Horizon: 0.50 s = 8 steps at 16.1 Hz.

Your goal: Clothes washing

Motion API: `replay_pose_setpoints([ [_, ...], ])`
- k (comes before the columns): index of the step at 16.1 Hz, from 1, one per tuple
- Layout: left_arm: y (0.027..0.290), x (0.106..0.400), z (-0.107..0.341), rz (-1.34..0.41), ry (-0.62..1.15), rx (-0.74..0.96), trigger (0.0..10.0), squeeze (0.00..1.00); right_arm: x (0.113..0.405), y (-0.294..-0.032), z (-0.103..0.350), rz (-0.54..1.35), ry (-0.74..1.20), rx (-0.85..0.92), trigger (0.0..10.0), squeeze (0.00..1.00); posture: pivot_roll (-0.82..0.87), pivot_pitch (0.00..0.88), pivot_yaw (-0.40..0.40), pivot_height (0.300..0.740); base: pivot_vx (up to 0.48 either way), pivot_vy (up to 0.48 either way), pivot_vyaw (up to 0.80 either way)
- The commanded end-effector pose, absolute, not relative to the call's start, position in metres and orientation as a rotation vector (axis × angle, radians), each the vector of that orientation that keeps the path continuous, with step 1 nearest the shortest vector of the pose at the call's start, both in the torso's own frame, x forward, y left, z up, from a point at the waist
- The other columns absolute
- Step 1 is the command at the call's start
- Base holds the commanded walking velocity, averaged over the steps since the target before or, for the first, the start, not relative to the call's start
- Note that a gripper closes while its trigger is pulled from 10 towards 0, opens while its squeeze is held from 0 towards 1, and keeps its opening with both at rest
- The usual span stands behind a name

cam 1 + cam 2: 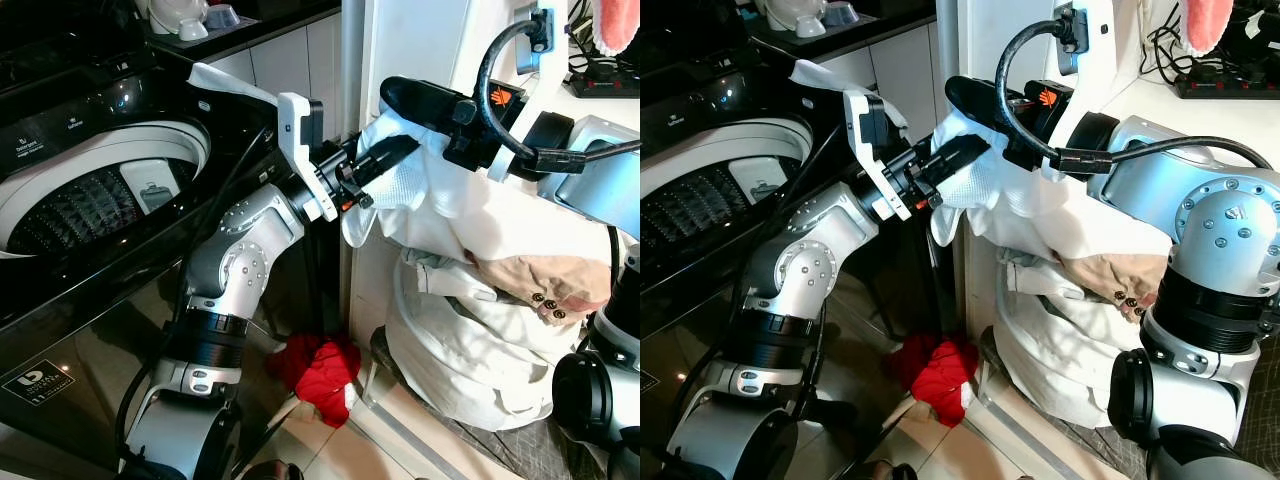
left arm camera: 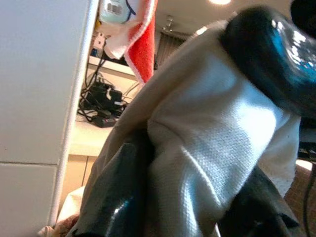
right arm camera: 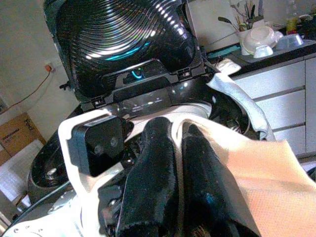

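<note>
A white mesh garment [image 1: 440, 195] is pulled up out of a white laundry bag [image 1: 470, 370] that stands on the floor to the right. My left gripper [image 1: 385, 158] reaches across from the left and is open around the garment's upper edge. My right gripper [image 1: 405, 100] sits just above it, shut on the same garment's top fold. In the left wrist view the white cloth [image 2: 212, 138] runs between the black fingers [image 2: 118, 197]. A beige buttoned garment [image 1: 530, 280] lies on top of the bag. The open top-loading washing machine [image 1: 90, 200] stands at the left.
A red cloth [image 1: 320, 365] lies on the tiled floor between the washer and the bag. Another white cloth [image 1: 225, 82] hangs over the washer's back corner. A white wall column [image 1: 410, 40] rises behind the grippers. Bowls [image 1: 190, 18] sit on the dark counter.
</note>
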<state>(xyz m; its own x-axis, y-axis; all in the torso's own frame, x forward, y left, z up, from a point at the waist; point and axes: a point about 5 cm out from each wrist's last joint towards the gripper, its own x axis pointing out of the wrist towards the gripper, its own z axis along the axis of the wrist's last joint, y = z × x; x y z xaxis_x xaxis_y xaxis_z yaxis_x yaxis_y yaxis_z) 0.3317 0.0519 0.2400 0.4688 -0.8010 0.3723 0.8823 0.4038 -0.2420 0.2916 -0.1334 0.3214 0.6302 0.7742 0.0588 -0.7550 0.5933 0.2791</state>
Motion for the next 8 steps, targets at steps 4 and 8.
replay_pose_setpoints([
  [4, 0.066, 0.345, 0.251, -0.958, -0.26, -0.436, 0.0, 0.0, 0.288, -0.132, 0.326, 0.894, 0.046, 0.253, 8.7, 1.0, -0.11, 0.0, 0.103, 0.74, 0.0, 0.0, 0.0],
  [8, 0.077, 0.352, 0.253, -0.888, -0.271, -0.417, 0.0, 0.0, 0.286, -0.148, 0.331, 0.865, 0.021, 0.237, 10.0, 1.0, -0.11, 0.0, 0.103, 0.74, 0.0, 0.0, 0.0],
])
